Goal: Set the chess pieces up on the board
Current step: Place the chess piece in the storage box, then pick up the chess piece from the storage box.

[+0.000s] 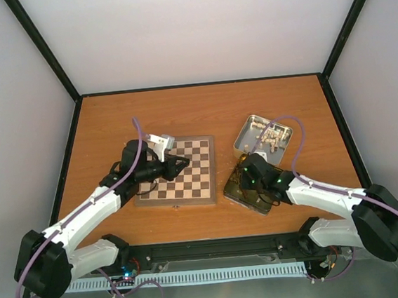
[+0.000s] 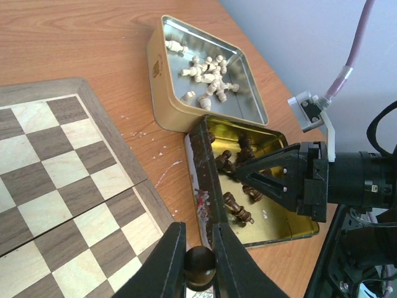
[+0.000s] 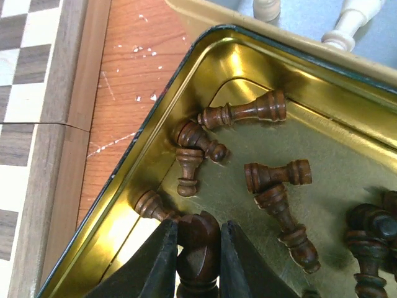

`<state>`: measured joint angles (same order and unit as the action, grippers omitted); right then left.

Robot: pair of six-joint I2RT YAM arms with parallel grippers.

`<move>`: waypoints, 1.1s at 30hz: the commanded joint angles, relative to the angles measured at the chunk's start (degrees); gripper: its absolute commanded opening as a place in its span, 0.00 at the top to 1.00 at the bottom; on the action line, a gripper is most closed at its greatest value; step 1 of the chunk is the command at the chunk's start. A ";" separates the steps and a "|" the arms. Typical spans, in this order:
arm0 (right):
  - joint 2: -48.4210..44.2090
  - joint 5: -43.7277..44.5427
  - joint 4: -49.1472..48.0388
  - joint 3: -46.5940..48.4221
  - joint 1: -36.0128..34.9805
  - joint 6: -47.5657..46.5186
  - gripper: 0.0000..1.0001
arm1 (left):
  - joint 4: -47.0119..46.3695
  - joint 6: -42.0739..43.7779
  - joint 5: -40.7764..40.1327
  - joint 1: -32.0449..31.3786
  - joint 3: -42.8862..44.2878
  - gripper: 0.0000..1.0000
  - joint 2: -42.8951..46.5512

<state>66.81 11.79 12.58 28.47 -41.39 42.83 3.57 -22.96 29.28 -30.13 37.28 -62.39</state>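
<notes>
The board (image 1: pixel 188 182) lies flat on the tabletop (image 1: pixel 202 110), left of centre, with its checks of dark brown and cream framed by a pale wood border. Over it the left tool (image 2: pixel 198 251) is clenched on a round-headed dark piece (image 2: pixel 200 268), and the ball of the piece is pinched between the two black fingers. In the left wrist view the board's right border is seen just beyond that grip. Whether the base of the held piece rests on a square cannot be told, since it is hidden below the fingers.

To the right of the board two tins are set just beside each other. In the farther one, a silver-lined tin (image 2: pixel 167 102), a scatter of cream pieces (image 2: pixel 208 77) is seen, most of them lying on their sides. The nearer one is a gold-lined tin (image 3: pixel 205 62) with a dark outer wall, and it is placed close beside the board's right edge, with a strip of bare tabletop between them.

The right tool (image 3: pixel 197 226) is lowered into the gold-lined tin at the corner nearest the board, and its fingers are closed on a dark brown piece (image 3: pixel 197 248), one finger pressed against each side. Around that grip, loose dark pieces (image 3: pixel 273 177) are strewn on the gold floor — all of them toppled, several touching or crossing one another, one lying against the tin's wall.
</notes>
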 commanded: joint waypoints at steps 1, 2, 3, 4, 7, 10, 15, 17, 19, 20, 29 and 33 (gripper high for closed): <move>3.00 -0.01 1.94 2.18 0.58 1.56 0.80 | -2.34 0.29 -1.92 -0.58 2.91 0.97 -2.18; 3.45 0.36 1.94 2.15 0.67 1.56 0.80 | -2.44 0.14 -2.53 -0.59 3.03 0.97 -2.70; 3.88 0.78 2.11 2.24 0.76 1.41 0.80 | -2.43 -0.07 -3.32 -0.57 3.27 0.97 -3.26; 4.40 1.32 2.47 2.54 0.78 1.31 0.79 | -2.43 -0.14 -4.14 -0.55 3.57 0.97 -3.78; 5.12 2.09 3.45 3.40 0.85 -0.27 0.72 | -2.86 -0.41 -5.93 -0.55 4.07 0.98 -5.02; 5.32 2.67 4.81 4.76 1.35 -1.31 0.64 | -3.74 -0.87 -7.35 -0.61 4.01 0.98 -5.56; 6.03 -0.85 7.34 7.51 6.53 2.07 0.65 | -4.00 -1.21 -8.08 -0.55 3.99 0.97 -6.26; 6.26 -3.45 5.98 7.76 8.10 5.01 0.67 | -3.95 -1.08 -8.25 -0.55 3.92 0.97 -6.25; 8.03 -3.76 5.11 8.60 8.38 7.60 0.71 | -4.03 -0.99 -8.35 -0.58 3.90 0.97 -6.25; 9.43 -3.50 5.41 9.31 8.40 9.08 0.73 | -4.05 -0.95 -8.14 -0.59 3.82 0.97 -6.16; 16.65 -1.03 2.42 12.24 8.43 16.82 0.73 | -4.71 -1.12 -6.11 -0.55 2.09 0.97 -3.79; 17.90 1.25 1.77 12.77 8.43 18.89 0.70 | -4.71 -1.14 -5.77 -0.54 1.27 0.97 -2.73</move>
<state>83.59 9.30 16.38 39.55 -33.15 57.45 1.15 -23.64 22.55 -30.13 38.79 -66.94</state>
